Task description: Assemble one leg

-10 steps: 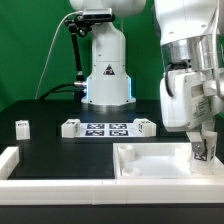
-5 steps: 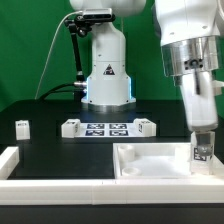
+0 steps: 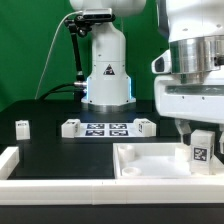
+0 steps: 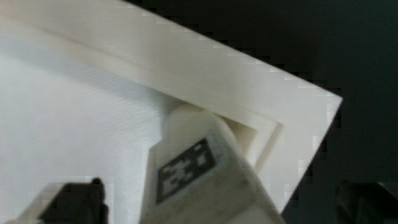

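Note:
The leg [image 3: 200,151], a small white block with a square marker tag on its face, stands upright in the near right corner of the large white panel [image 3: 148,160] at the exterior view's right. My gripper [image 3: 199,131] hangs just above it, open, with a finger on each side and not touching it. In the wrist view the leg [image 4: 205,165] stands against the panel's raised rim [image 4: 214,80], between my two dark fingertips [image 4: 75,203], which are spread wide apart.
The marker board [image 3: 108,128] lies at mid table with a small white block at each end [image 3: 71,127] [image 3: 145,126]. Another small tagged block [image 3: 22,127] stands at the exterior view's left. A white rim [image 3: 12,160] runs along the front left.
My gripper was low and shut on the leg. Now it has opened, and the leg stands on its own in the panel's corner.

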Robot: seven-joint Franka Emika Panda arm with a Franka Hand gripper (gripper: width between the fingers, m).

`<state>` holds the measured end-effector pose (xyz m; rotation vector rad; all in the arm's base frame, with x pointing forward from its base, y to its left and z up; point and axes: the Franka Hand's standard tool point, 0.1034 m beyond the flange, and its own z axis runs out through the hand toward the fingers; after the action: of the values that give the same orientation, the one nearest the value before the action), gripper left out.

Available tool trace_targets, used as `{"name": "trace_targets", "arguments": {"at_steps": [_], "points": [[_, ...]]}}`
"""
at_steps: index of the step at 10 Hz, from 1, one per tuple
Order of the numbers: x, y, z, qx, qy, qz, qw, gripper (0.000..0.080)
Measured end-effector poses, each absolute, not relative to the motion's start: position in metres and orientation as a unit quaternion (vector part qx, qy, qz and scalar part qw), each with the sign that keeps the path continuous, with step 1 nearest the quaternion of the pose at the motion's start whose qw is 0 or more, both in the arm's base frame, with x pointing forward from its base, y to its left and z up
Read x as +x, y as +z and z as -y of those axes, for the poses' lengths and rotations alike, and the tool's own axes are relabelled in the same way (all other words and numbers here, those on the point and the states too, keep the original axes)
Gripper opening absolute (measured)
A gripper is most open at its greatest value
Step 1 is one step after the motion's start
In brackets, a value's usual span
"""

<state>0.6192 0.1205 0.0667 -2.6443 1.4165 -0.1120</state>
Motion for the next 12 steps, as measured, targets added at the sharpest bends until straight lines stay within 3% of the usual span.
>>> {"name": "trace_targets", "arguments": {"at_steps": [3,5,7,8,9,12], "points": [[0.6196,0.0671,-0.1191,-0.956,-0.052,-0.285,0.047,0.0648],[0.62,0.0672,-0.1175,-0.971,-0.055,-0.231,0.042,0.0648],[0.62,0.0672,-0.1174,-0.97,-0.055,-0.231,0.042,0.0418],[0.62,0.0671,-0.1174,-0.97,-0.055,-0.231,0.042,0.0418],[0.62,0.0672,-0.1174,-0.969,-0.055,-0.239,0.043,0.0288],[0.6199,0.0671,-0.1169,-0.944,-0.057,-0.32,0.048,0.0288]]}}
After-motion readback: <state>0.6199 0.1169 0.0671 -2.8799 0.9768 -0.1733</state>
